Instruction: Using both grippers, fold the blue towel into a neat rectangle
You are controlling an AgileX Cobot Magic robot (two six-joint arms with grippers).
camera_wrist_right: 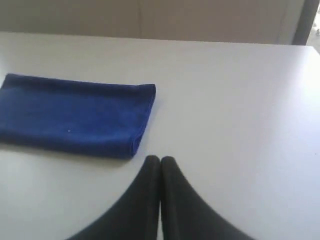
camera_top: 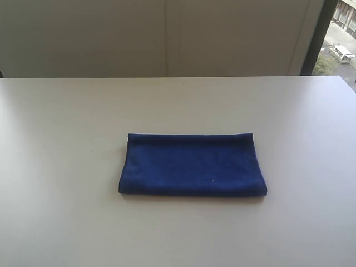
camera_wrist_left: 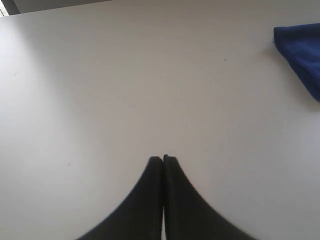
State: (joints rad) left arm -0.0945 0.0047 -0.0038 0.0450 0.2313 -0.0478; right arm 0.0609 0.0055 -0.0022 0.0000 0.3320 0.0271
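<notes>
The blue towel (camera_top: pixel 192 164) lies folded into a flat rectangle (edges fairly even) mid-table (camera_top: pixel 61 139). Left gripper (camera_wrist_left: pixel 163 159) and right gripper (camera_wrist_right: pixel 160 159) hover beside the towel, jaws pressed together, holding nothing.

The right gripper (camera_wrist_right: pixel 160 159), jaws pressed together, hangs near the folded blue towel (camera_wrist_right: pixel 75 115).
</notes>
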